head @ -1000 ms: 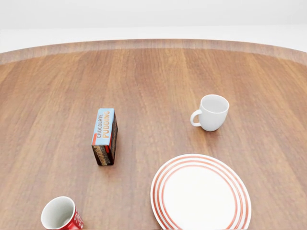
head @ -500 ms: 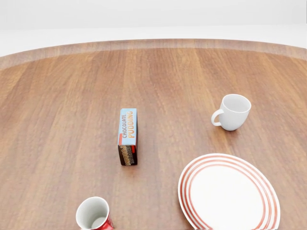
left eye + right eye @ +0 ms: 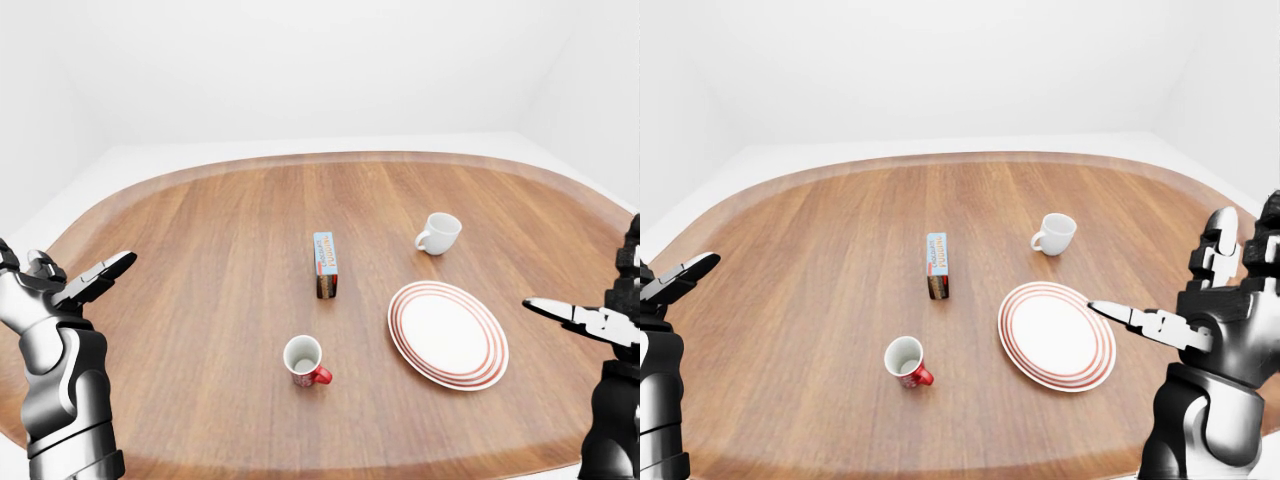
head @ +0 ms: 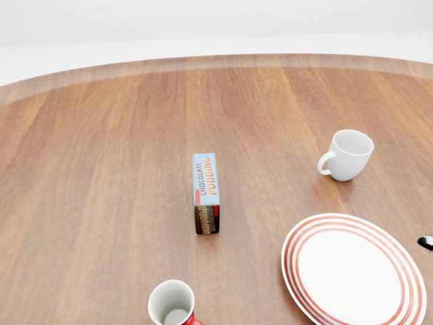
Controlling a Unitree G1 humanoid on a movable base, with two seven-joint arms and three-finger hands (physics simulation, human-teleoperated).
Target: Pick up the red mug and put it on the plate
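Note:
The red mug (image 3: 305,361) stands upright on the wooden table (image 3: 200,250), white inside, its handle pointing right; it sits low in the left-eye view, and the head view cuts it off at the bottom edge. To its right lies the white plate (image 3: 448,333) with red rings, with nothing on it. My left hand (image 3: 92,282) is raised at the far left, open, well clear of the mug. My right hand (image 3: 1170,325) hovers open just right of the plate, one finger stretched toward it. A dark fingertip (image 4: 425,242) shows at the head view's right edge.
A chocolate pudding box (image 3: 325,264) stands on edge above the red mug, near the table's middle. A white mug (image 3: 438,232) sits above the plate, handle to the left. The table's rounded rim curves along the top of the views.
In the head view the whole picture has slid right, so the camera has moved; box, mugs and plate keep their spacing. A fingertip of my right hand now shows at the right edge.

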